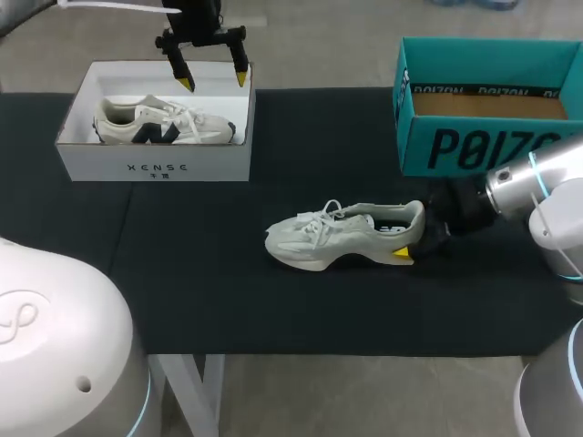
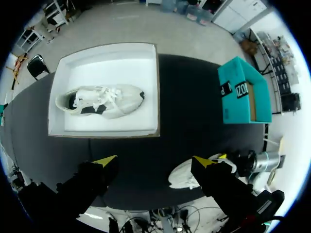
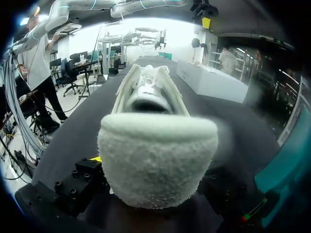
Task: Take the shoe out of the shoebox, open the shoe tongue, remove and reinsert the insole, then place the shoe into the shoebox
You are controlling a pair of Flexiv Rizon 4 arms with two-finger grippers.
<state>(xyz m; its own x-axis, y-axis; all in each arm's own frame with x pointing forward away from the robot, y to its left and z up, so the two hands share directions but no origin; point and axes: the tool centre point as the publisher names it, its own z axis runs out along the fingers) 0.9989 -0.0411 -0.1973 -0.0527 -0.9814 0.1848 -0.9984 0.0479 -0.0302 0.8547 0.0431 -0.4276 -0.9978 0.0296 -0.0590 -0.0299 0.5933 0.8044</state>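
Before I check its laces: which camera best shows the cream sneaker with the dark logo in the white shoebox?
Left wrist view: it looks straight down on the whole cream sneaker in its white cardboard shoebox. Head view shows its side, sole behind the box wall. Right wrist view shows only the distant box.

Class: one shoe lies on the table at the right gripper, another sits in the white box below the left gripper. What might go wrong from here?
The right gripper meets the shoe only at its heel; lifted so, the toe end may sag or twist free.
The teal box stands close beside the right arm; a swing could knock it.
The left gripper hangs open over the white box with a second shoe; descending, it might disturb that.
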